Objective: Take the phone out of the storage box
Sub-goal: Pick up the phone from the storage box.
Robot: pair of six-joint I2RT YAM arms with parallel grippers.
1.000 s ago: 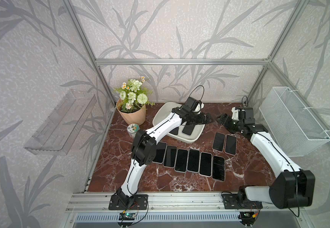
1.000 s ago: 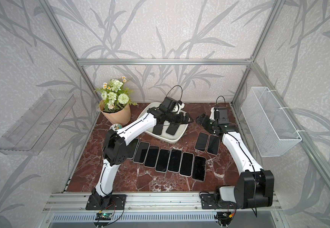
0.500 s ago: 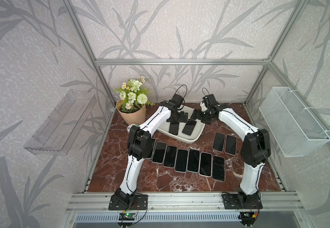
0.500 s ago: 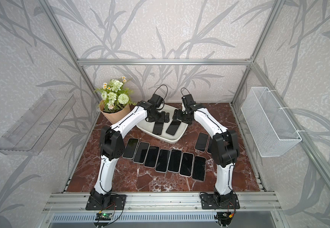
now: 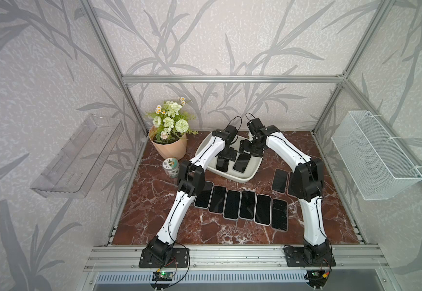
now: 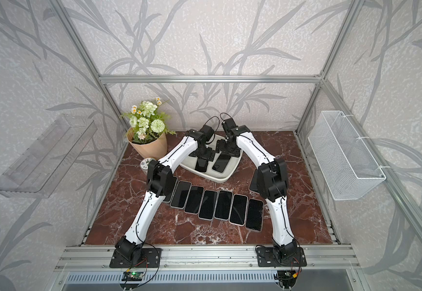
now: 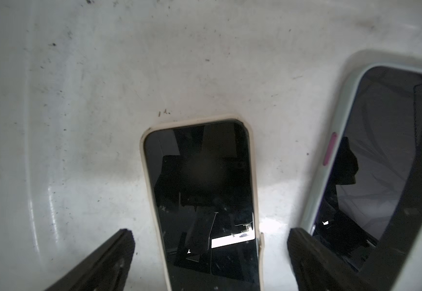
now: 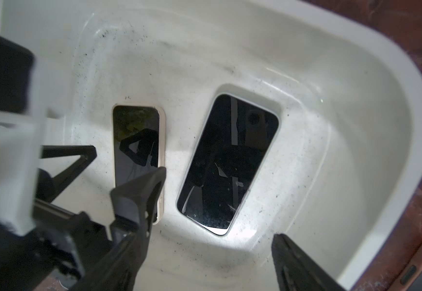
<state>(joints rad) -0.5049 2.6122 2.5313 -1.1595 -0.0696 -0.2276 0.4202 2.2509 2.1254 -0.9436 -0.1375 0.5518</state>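
Left pincer (image 7: 211, 234) wide open, empty, astride cream-cased phone (image 7: 199, 189); right pincer (image 8: 218, 205) wide, empty; storage box (image 5: 230, 175) rear behind arms (image 5: 212, 148).

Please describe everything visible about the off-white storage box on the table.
The storage box is a shallow off-white plastic tub with rounded corners and a flared rim, its glossy inside scuffed with dark specks. It stands on the red marble table near the back wall. Two phones lie screen up on its floor, a cream-cased phone and a pale grey-cased phone. The left gripper and right gripper, both open, hang over them.
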